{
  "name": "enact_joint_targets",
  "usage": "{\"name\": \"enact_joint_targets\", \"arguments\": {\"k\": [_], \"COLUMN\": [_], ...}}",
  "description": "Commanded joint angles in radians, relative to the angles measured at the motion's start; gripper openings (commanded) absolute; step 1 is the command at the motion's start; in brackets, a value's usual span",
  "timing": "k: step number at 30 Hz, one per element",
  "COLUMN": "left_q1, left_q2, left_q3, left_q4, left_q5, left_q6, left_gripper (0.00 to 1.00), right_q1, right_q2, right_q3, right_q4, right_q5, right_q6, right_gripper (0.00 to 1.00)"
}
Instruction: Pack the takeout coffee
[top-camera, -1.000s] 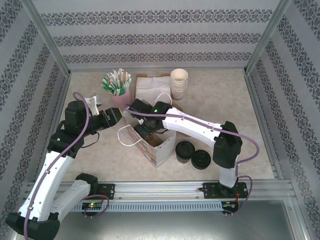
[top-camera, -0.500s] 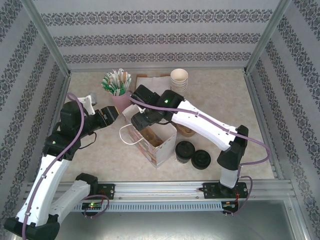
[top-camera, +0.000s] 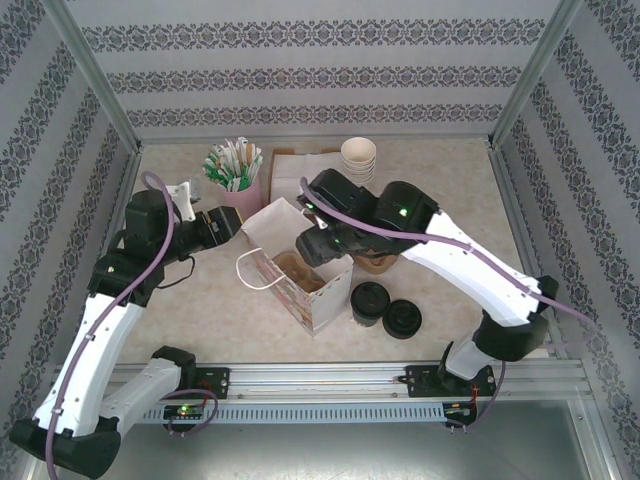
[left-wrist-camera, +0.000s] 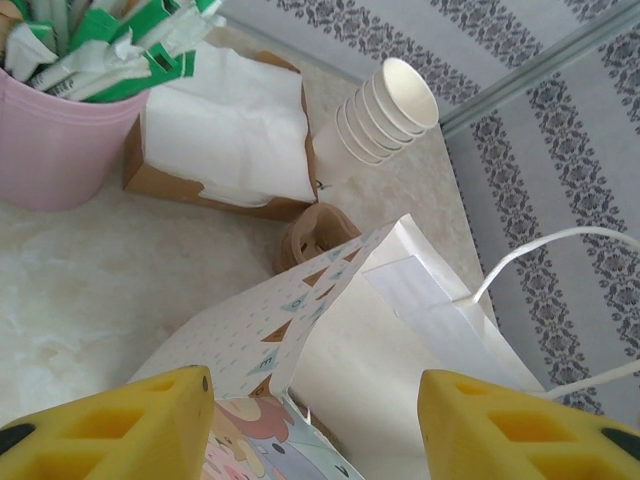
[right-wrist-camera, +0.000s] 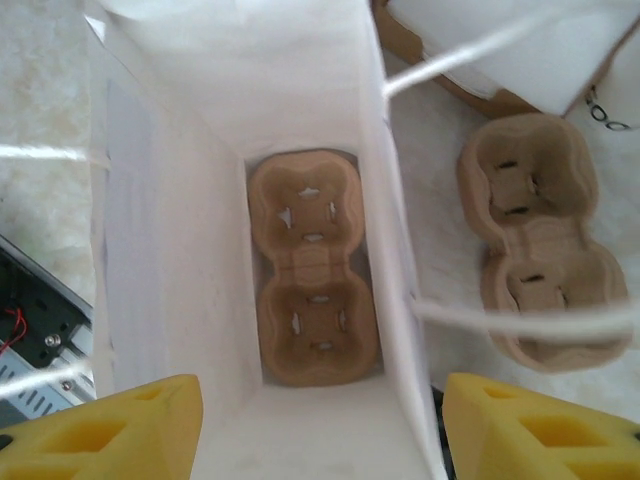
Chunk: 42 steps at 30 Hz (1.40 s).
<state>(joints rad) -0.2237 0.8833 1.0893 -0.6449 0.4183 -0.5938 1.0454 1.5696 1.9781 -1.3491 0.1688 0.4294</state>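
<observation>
At the far left, left gripper (left-wrist-camera: 315, 400) open, yellow fingers (left-wrist-camera: 110, 425) well apart, straddling the top edge of the paper bag (top-camera: 300, 265) without pinching it. Behind it, pink cup (top-camera: 240, 198) stuffed with green-and-white packets (top-camera: 232, 165); printing on them too small to read.

In the middle of the surface (top-camera: 220, 320), bag upright with mouth open. White inside, outside printed with tiny triangles and pastel cartoon shapes. Plain white strip on the inner wall, white cord handles at the rim. Cannot make out any lettering on it. Flat at its bottom, brown two-cup pulp carrier (right-wrist-camera: 312, 270).

Behind the bag, brown box of white napkins (top-camera: 297, 168), then stack of lidless cream cups (top-camera: 358, 162).

Over the bag mouth, right gripper (right-wrist-camera: 320, 400), likewise open, fingers spread wide, holding nothing.

Just right of the bag, second pulp carrier (right-wrist-camera: 545, 260) lying on the surface. Nearer the arms' bases, takeout coffee (top-camera: 370, 300) standing on the surface just beside the bag's right side, black lid on, outside the bag. Right again, close against it, low pile of loose black lids (top-camera: 402, 318).
</observation>
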Motion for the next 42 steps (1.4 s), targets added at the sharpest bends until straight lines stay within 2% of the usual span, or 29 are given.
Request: {"name": "enact_joint_targets", "arguments": {"k": [1,11,21,28,36,42], "left_q1": [-0.016,-0.02,-0.032,-0.043,-0.047,-0.049], "left_q2": [0.026,0.156,0.193,0.184,0.161,0.153], "left_q3": [0.046,0.157,0.189,0.176,0.156,0.147], "left_q4": [-0.039,-0.17,-0.194,-0.193,-0.192,-0.195], "left_q5": [0.058,0.063,0.077,0.071,0.06,0.056], "left_q6": [0.065,0.205,0.224,0.205,0.195,0.19], "left_gripper": [0.57,0.59,0.59,0.59,0.59,0.59], "right_q1": [0.011,-0.01,-0.049,-0.05,-0.055,-0.062], "right_q2": [-0.075,-0.334,-0.491,-0.511,-0.477,-0.441], "right_q3": [-0.062,-0.349,-0.677,-0.871,-0.968,-0.978], "right_q4": [-0.068,-0.089,-0.02,0.195,0.282,0.302], "right_q5": [0.054,0.154,0.063,-0.057,-0.048,-0.043], "right_q6": [0.075,0.224,0.311,0.296,0.273,0.257], "right_gripper": [0.66,0.7,0.73,0.84,0.82,0.83]}}
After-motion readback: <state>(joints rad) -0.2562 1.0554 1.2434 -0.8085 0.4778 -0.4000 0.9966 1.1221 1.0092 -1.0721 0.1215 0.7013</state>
